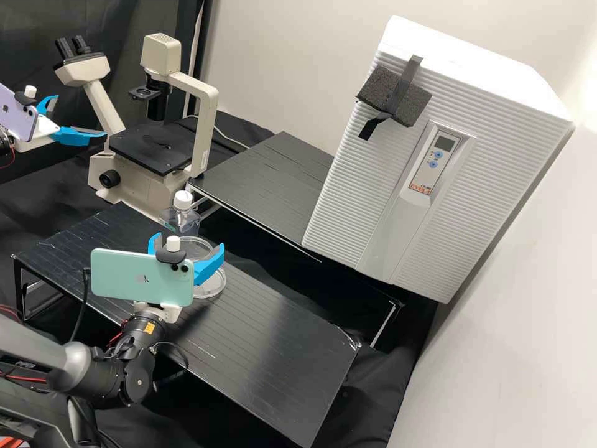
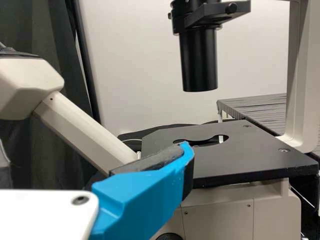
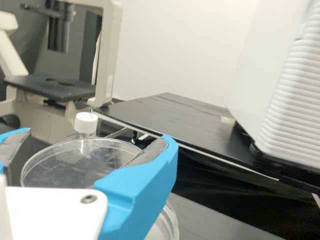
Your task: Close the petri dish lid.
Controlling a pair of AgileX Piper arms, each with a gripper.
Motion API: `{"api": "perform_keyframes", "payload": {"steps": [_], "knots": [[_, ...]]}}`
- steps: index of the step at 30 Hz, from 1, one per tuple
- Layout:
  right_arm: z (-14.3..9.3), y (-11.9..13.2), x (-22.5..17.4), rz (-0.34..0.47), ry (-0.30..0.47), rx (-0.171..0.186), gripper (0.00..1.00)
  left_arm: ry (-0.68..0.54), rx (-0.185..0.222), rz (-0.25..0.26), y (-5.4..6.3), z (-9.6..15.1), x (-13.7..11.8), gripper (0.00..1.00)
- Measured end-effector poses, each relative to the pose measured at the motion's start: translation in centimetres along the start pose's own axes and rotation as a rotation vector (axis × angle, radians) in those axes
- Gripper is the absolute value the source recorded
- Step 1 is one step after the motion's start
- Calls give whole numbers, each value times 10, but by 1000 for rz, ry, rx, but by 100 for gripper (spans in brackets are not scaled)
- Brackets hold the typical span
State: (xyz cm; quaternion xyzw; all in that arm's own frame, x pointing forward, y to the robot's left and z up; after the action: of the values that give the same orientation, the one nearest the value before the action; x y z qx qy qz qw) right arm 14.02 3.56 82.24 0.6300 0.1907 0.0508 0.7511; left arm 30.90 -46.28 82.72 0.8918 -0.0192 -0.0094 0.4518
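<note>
Near the bottle (image 1: 180, 219), the lid (image 1: 198, 250) is clamped above the dish (image 1: 213, 289) by the right gripper (image 1: 189, 241); the left gripper (image 1: 81, 116) is spread apart.

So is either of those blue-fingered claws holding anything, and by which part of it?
Yes: the right gripper holds the clear petri dish lid by opposite sides of its rim. The left gripper holds nothing.

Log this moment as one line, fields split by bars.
right tool: holding lid | lid: raised, off dish | left tool: open, empty, near microscope | status: dish not closed
</note>
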Motion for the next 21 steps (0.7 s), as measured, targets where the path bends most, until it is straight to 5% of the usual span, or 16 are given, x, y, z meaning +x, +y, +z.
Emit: {"api": "perform_keyframes", "payload": {"steps": [7, 21], "knots": [[5, -8, 6, -55, 12, -47, 0, 0, 0, 0, 0, 0, 0, 100], [9, -5, 6, -33, -15, -57, 0, 0, 0, 0, 0, 0, 0, 100]]}}
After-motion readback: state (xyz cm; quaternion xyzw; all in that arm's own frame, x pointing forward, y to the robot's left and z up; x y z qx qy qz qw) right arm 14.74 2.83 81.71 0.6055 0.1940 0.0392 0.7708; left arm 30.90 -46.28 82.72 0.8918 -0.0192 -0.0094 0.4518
